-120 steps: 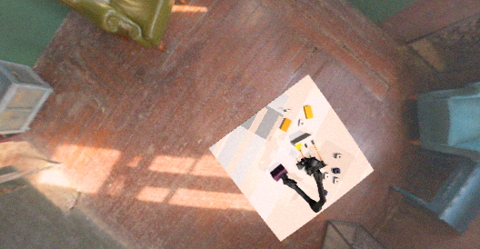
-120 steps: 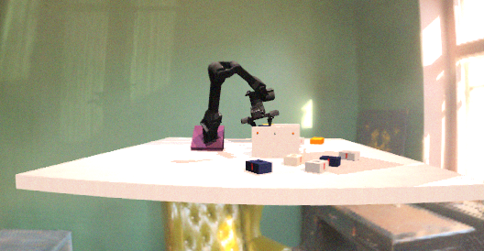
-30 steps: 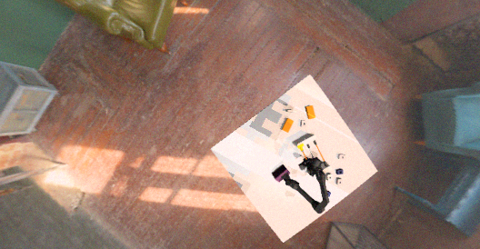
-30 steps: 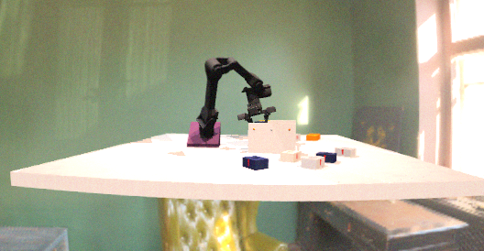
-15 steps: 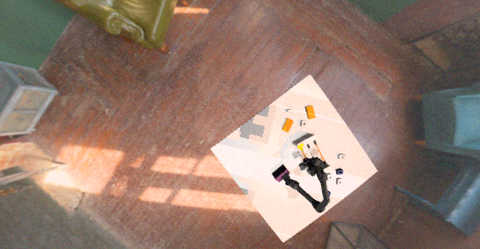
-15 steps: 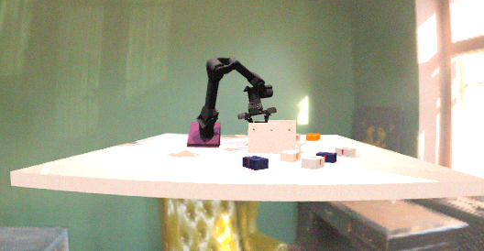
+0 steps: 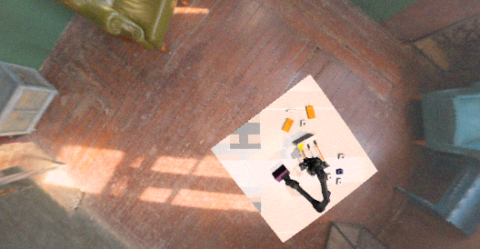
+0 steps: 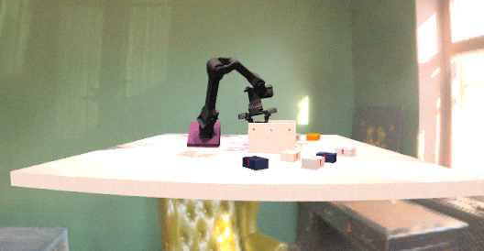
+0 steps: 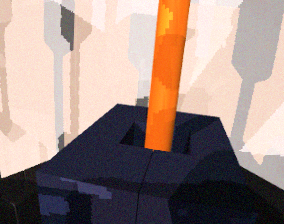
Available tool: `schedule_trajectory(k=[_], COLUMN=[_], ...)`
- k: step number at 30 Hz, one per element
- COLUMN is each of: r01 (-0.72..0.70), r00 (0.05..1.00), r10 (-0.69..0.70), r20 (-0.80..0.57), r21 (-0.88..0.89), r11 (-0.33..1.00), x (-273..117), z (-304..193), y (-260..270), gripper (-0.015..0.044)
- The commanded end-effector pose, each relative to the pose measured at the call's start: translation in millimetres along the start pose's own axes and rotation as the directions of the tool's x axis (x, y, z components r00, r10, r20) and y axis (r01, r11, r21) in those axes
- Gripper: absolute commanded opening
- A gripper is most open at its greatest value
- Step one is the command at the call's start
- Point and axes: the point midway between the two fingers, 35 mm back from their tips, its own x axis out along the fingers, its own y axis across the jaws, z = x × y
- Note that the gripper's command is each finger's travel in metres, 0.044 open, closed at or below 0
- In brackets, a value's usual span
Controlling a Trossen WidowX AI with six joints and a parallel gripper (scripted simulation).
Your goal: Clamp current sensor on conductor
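The dark navy current sensor [image 9: 88,145] fills the lower part of the wrist view. It surrounds an orange conductor [image 9: 166,75], which passes through its square opening. The seam between its two halves looks closed. My gripper [image 9: 155,162] [image 8: 260,119] [image 7: 313,165] is shut on the sensor, with dark fingers at both sides of it. In the exterior view the gripper is just above and behind the top edge of the white enclosure [image 8: 271,138]. The arrow, the latch and the LOAD marker cannot be made out.
Two navy blocks [image 8: 255,162] [image 8: 326,157] and several white blocks [image 8: 313,162] with red marks lie in front and to the right of the enclosure. Two orange blocks [image 7: 310,112] [image 7: 287,124] lie beyond it. The arm stands on a purple base [image 7: 280,173] [image 8: 196,136].
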Motion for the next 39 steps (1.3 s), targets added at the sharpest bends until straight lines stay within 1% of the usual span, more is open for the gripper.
schedule_trajectory(k=[1, 33, 39], r01=[0.001, 0.001, 0.001], r00=[1.0, 1.0, 1.0], r10=[-0.001, -0.001, -0.001], r20=[0.001, 0.001, 0.001], r21=[-0.002, -0.002, -0.002], r11=[1.0, 1.0, 1.0], x=[-0.2, -0.2, -0.2], z=[0.3, 0.3, 0.3], y=[-0.2, -0.2, -0.2], gripper=[0.0264, 0.0264, 0.0421])
